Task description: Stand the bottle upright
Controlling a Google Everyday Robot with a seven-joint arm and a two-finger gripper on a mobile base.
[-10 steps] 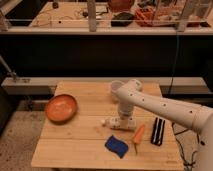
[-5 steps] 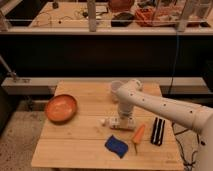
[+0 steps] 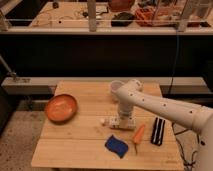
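Camera view: tool (image 3: 125,119) at bottle (image 3: 111,121); bottle lying.

Surface (image 3: 80,142): pale wood planks, matt.
Bowl (image 3: 61,108): orange-brown, slight sheen, possibly glazed ceramic.
Bottle (image 3: 112,122): whitish plastic, smooth.
Cup (image 3: 116,89): translucent plastic.
Blue pad (image 3: 117,146): soft, matt.
Arm (image 3: 160,106): white smooth shell; hand (image 3: 124,120) low at the bottle.
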